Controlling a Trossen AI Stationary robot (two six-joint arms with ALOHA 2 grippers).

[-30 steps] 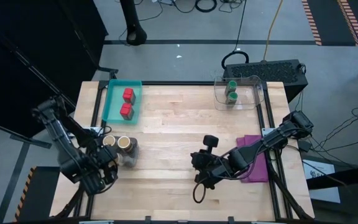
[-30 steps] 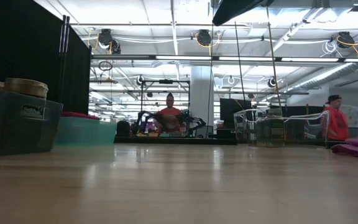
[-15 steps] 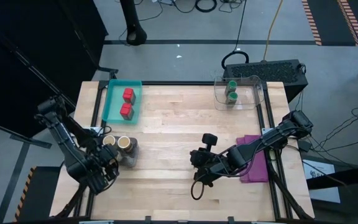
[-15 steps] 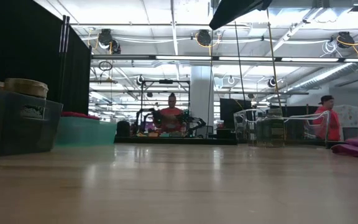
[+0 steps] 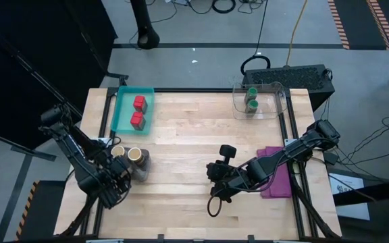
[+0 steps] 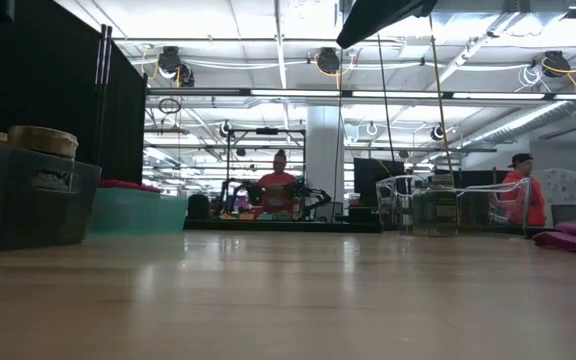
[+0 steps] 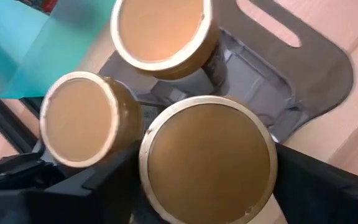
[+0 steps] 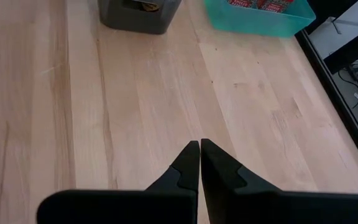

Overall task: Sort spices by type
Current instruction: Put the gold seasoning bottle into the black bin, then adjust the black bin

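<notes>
three tan jars [image 7: 207, 165] sit grouped in the grey bin [image 5: 140, 164] at my eight o'clock; left gripper [image 5: 115, 183] spread around one, right gripper [image 8: 199, 149] clenched, idle mid-table.

bright overhead ceiling lights; left wrist close-up soft, table foreground blurred.

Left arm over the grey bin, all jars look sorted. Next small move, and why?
Probably lift the left pincer straight up, clear of the grey bin. Its fingers flank the third tan jar, which stands in the bin beside the other two. Reds sit in the teal tray, greens in the clear bin.
</notes>
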